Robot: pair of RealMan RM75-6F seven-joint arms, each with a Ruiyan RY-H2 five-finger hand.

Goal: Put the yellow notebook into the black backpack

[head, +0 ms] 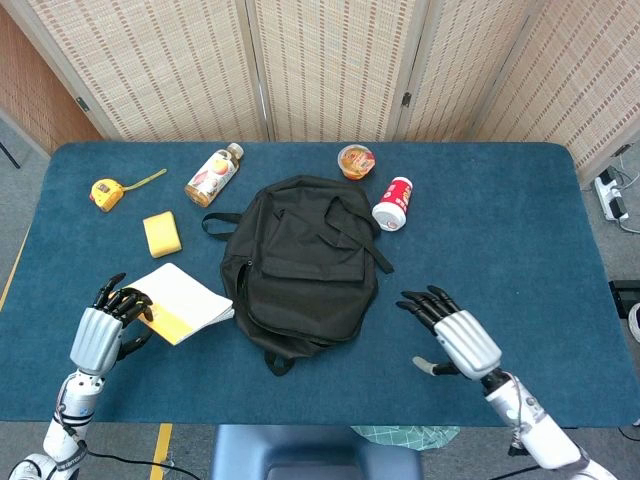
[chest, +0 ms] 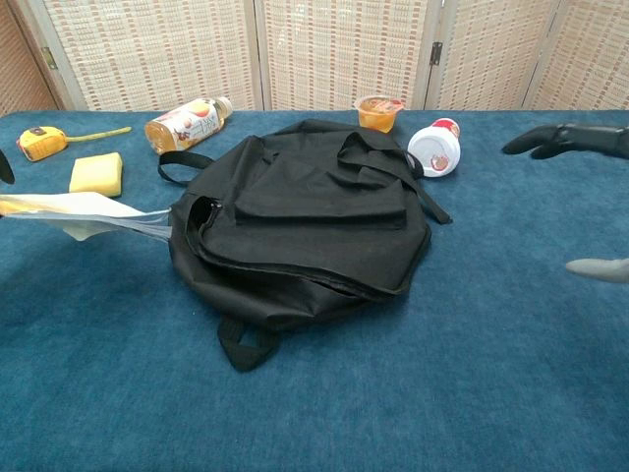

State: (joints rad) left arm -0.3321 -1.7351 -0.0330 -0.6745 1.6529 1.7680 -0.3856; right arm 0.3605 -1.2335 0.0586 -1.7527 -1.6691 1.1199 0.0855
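Yellow notebook (head: 178, 303) is lifted off the table at its left edge by the left hand (head: 103, 331), pages drooping, just beside the black backpack (head: 303, 262), likely so it can slide into the bag's opening on that side. Left fingers (head: 125, 300) pinch the notebook's edge. Right hand (head: 452, 336) hovers right of the bag, fingers spread, holding nothing, probably ready to steady it.

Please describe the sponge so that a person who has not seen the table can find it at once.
Start at the black backpack in the middle of the table and look to its left. The sponge lies flat there, between the tape measure and the notebook. It is a plain yellow block with no print.
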